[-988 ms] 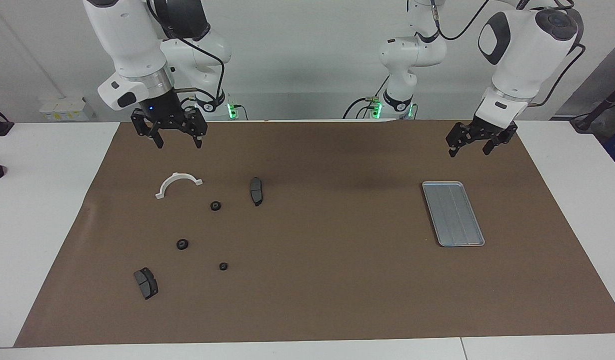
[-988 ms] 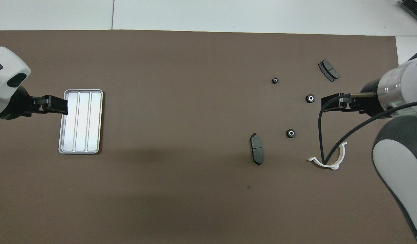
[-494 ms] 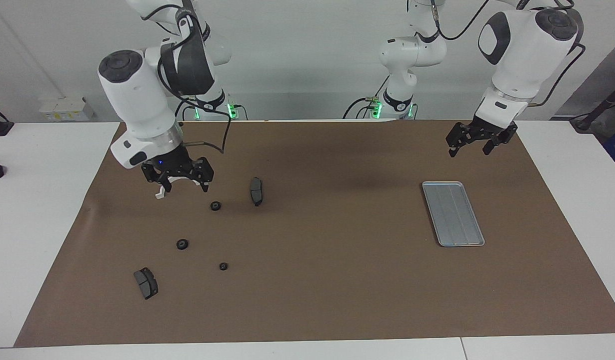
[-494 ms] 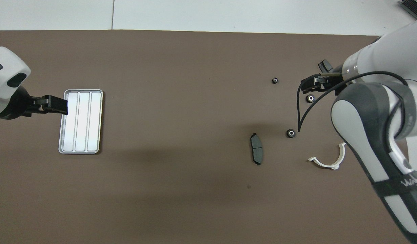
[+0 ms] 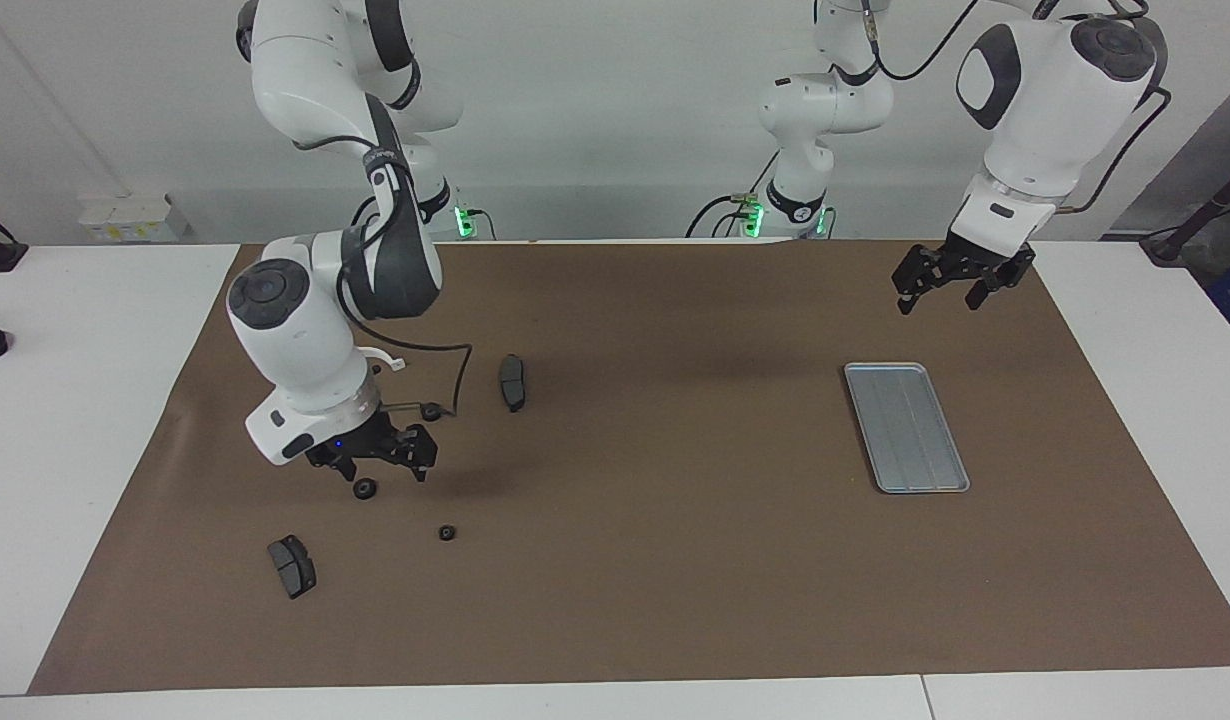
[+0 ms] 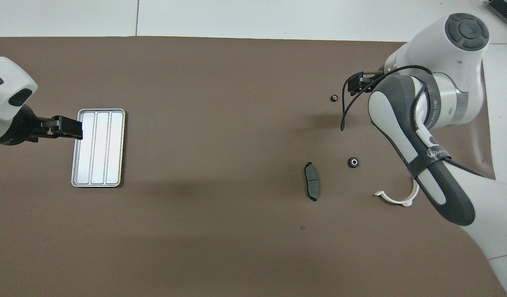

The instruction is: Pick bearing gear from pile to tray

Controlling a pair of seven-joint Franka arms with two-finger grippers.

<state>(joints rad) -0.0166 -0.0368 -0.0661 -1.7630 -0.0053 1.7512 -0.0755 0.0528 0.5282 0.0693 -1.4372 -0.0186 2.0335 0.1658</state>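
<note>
Black right gripper point(image 5: 373, 472): fingers spread, empty, now dropped from above the white plastic half-ring point(image 6: 398, 194) to well above the mat, near a small black round gear point(image 5: 364, 489).
Contact: probably none yet.
Left gripper point(image 5: 950, 283): spread, waiting above the brown mat point(image 5: 655, 580).
Grooved silver metal tray point(image 5: 906, 427): holds no gear.

Facing camera looks high across at both robots — overhead looks steeply down; both share the brown mat point(image 5: 675, 560).

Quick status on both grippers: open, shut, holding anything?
Right gripper: open, empty, still well above the mat, near a small black gear.
Left gripper: open, empty, waiting in the air near the tray.
</note>
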